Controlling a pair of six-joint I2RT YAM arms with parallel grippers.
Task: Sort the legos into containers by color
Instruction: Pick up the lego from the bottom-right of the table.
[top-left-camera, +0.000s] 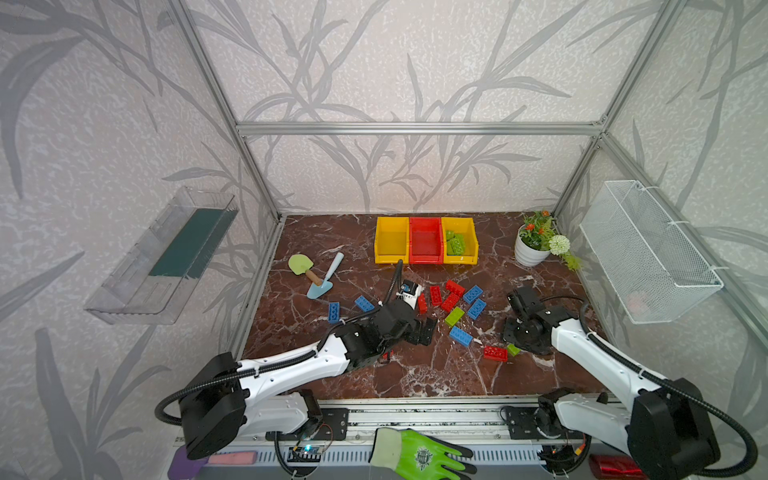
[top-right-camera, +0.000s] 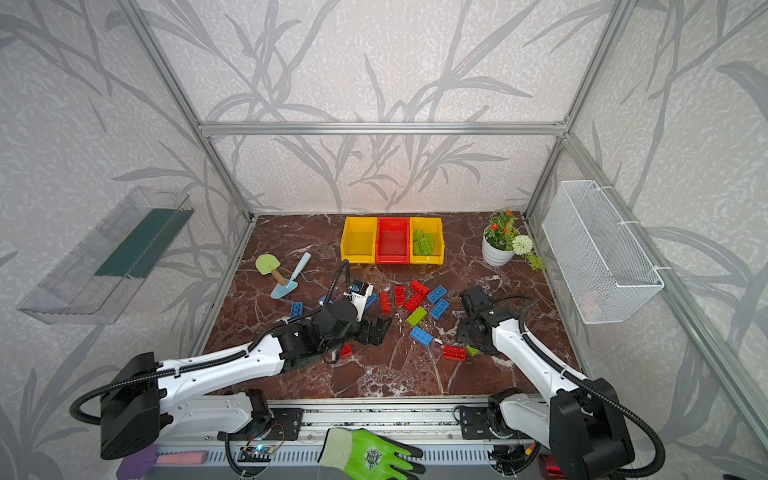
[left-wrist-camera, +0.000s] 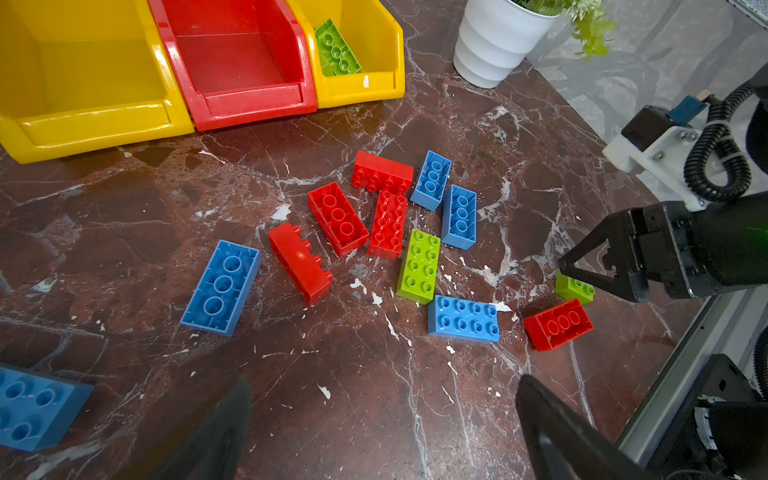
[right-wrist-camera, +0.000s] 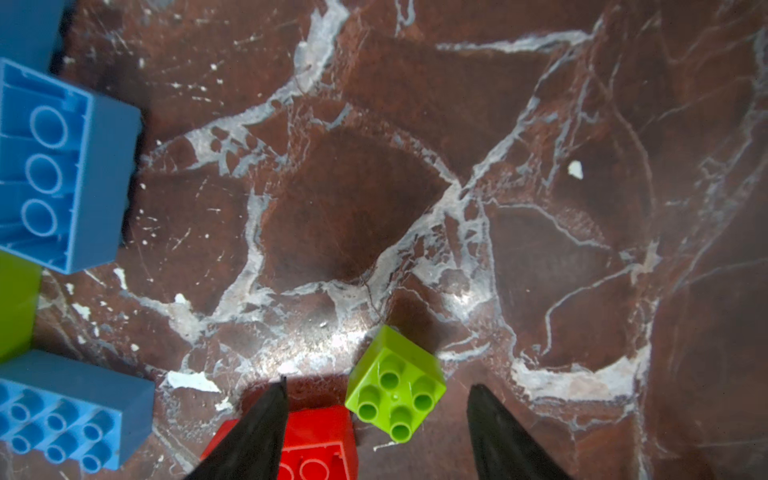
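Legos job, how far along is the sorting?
Done: a few green bricks lie in one yellow bin. In hand: the right pincer is open astride a small green brick on the table, not gripping; the left pincer is open and empty. Left: red bricks, blue bricks and a long green brick on the table; the red bin and other yellow bin are empty.

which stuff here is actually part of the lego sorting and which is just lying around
Part of the job:
- loose bricks on the table
- three joined bins
- green bricks already in a yellow bin

Just lying about:
- green shovel
- blue trowel
- potted plant
- wire basket
- clear wall tray
- green glove
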